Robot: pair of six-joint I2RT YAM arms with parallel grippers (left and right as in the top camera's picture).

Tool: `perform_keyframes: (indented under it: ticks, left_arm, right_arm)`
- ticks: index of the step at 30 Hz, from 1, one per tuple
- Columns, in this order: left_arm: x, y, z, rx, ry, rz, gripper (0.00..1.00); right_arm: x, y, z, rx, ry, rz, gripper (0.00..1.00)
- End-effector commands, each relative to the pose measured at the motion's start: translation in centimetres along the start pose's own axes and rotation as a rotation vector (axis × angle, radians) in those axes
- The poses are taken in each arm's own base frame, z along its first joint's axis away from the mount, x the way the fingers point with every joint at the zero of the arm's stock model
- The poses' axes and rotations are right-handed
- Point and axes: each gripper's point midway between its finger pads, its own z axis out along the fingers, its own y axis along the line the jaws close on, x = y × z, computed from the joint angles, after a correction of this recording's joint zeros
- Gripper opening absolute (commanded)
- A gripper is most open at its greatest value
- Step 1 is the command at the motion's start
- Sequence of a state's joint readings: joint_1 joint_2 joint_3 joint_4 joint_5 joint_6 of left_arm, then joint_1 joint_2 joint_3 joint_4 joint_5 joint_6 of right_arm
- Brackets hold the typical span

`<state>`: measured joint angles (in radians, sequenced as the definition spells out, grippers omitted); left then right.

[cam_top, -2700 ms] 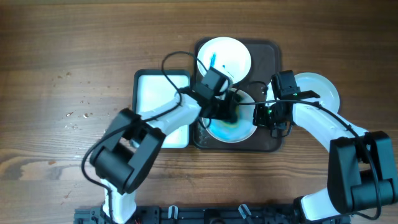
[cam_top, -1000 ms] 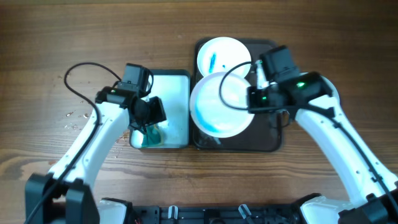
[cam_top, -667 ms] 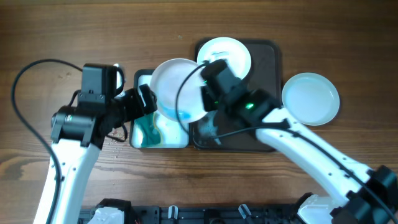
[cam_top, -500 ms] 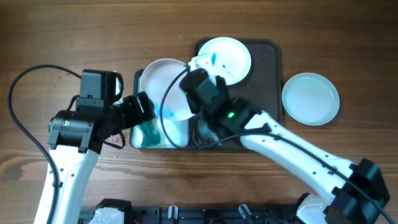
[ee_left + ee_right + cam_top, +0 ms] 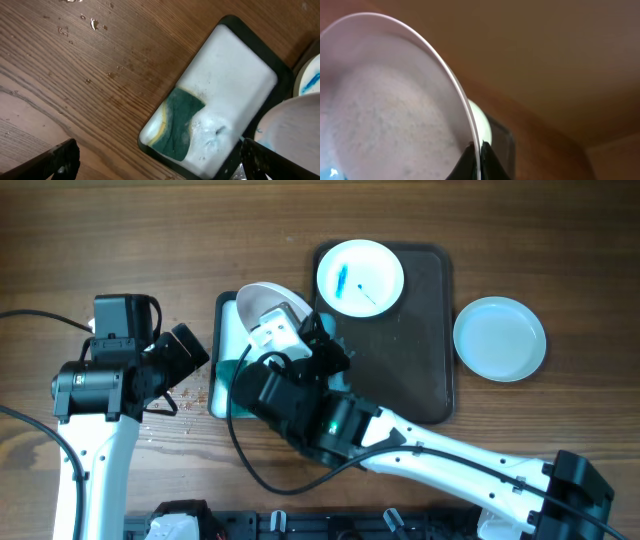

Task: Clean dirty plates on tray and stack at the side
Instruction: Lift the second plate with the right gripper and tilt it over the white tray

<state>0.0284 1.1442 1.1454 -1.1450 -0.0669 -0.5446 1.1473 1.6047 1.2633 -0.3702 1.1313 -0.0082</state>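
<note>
Surrounding dark tray (image 5: 405, 360): water-speckled brown wooden table (image 5: 120, 240).

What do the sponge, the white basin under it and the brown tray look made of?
Sponge: soft foam, it seems, green scouring face over a yellow layer showing at its edge.
White basin: probably plastic, smooth with a dark rim, wet and sudsy.
Brown tray: likely matte plastic, rounded corners, no grain; can't be sure.

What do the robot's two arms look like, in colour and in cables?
Both arms have white links and black joint blocks. The left arm carries a thin black cable. The right arm has a small green light on its black wrist. The jaws are black.
</note>
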Motion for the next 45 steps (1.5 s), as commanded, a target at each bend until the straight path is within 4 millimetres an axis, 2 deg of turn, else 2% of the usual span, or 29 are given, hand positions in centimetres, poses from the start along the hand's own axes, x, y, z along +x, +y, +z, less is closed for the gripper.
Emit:
perform_keyframes:
  ticks: [1, 9, 19, 23, 26, 29, 36, 38, 40, 43, 44, 45]
  left_arm:
    - [-0.5, 0.3, -0.3, -0.013, -0.023, -0.021, 1.0]
    - [-0.6, 0.3, -0.3, -0.013, -0.023, -0.021, 1.0]
    - [-0.6, 0.3, -0.3, -0.013, -0.023, -0.021, 1.0]
    - [-0.5, 0.3, -0.3, -0.012, -0.023, -0.022, 1.0]
    - [0.7, -1.2, -0.4, 0.074, 0.048, -0.021, 1.0]
    - [0.9, -3.7, -0.6, 0.207, 0.085, -0.017, 1.0]
    - [0.9, -4.0, -0.4, 0.216, 0.09, -0.013, 0.98]
    - [1.0, -3.9, -0.4, 0.214, 0.094, -0.013, 0.97]
    - [1.3, -3.7, -0.3, 0.208, 0.103, -0.012, 0.97]
    - [1.7, -3.7, -0.3, 0.205, 0.115, 0.042, 0.94]
    - [2.1, -3.8, -0.1, 0.204, 0.124, 0.052, 0.94]
    - [2.4, -3.9, 0.0, 0.203, 0.133, 0.063, 0.91]
  right_arm:
    - [-1.9, -1.6, -0.8, 0.096, -0.043, -0.037, 0.04]
    - [-4.0, -1.7, -1.8, 0.113, -0.1, -0.063, 0.04]
    - [-4.1, -1.6, -1.9, 0.111, -0.104, -0.061, 0.04]
    - [-4.1, -1.5, -1.8, 0.099, -0.109, 0.011, 0.04]
    - [-4.1, -1.2, -1.5, 0.071, -0.11, 0.052, 0.04]
    - [-3.8, -1.1, -1.0, 0.061, -0.101, 0.071, 0.04]
    - [-3.9, -0.6, -1.0, 0.033, -0.104, 0.01, 0.04]
    - [-3.3, -1.5, -0.9, 0.084, -0.085, 0.045, 0.04]
    - [-1.7, -2.1, 0.1, 0.102, -0.038, 0.101, 0.04]
    - [2.5, -0.9, 2.5, -0.032, 0.117, 0.202, 0.04]
    - [4.8, -0.3, 3.4, -0.105, 0.219, 0.278, 0.04]
    - [6.2, 0.0, 3.8, -0.156, 0.291, 0.33, 0.04]
